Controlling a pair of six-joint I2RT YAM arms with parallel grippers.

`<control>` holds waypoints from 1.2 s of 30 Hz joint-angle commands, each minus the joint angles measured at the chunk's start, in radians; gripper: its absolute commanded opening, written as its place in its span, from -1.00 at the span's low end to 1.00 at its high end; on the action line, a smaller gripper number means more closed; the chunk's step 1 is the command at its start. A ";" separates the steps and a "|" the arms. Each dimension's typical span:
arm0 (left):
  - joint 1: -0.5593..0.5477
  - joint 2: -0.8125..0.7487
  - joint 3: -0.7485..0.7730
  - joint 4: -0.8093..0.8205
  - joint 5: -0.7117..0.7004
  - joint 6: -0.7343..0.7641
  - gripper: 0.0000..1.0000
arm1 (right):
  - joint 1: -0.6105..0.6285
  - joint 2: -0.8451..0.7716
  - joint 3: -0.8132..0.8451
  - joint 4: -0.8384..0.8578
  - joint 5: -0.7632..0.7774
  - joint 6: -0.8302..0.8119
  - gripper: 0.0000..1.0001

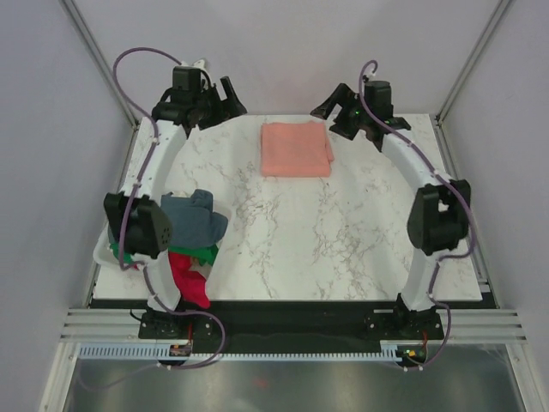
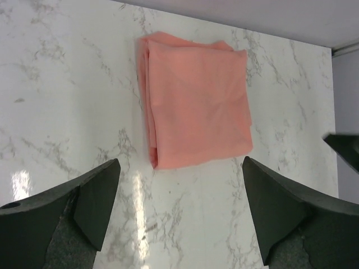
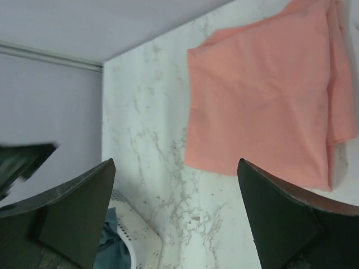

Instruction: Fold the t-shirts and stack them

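A salmon-pink t-shirt (image 1: pixel 296 148) lies folded into a flat square at the far middle of the marble table. It also shows in the left wrist view (image 2: pixel 196 98) and the right wrist view (image 3: pixel 263 101). The grey-blue t-shirt (image 1: pixel 193 219), the green t-shirt (image 1: pixel 202 254) and the red t-shirt (image 1: pixel 190 280) lie crumpled together at the near left. My left gripper (image 1: pixel 225 99) (image 2: pixel 179 168) hangs open and empty, left of the pink shirt. My right gripper (image 1: pixel 330 105) (image 3: pixel 175 168) hangs open and empty, right of it.
A white mesh basket (image 1: pixel 105 255) holds the crumpled shirts at the near left, partly hidden by the left arm; its rim shows in the right wrist view (image 3: pixel 134 235). Grey walls enclose the table on the far, left and right sides.
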 commanded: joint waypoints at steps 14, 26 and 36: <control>0.000 0.747 0.490 0.263 0.243 -0.072 0.81 | 0.140 -0.892 -1.096 0.098 -0.059 -0.161 0.96; -0.061 0.854 0.478 0.308 0.241 -0.115 0.38 | 0.158 -0.942 -1.228 0.074 -0.025 -0.172 0.96; -0.066 0.856 0.444 0.297 0.194 -0.115 -0.38 | 0.160 -1.024 -1.333 0.100 -0.054 -0.146 0.96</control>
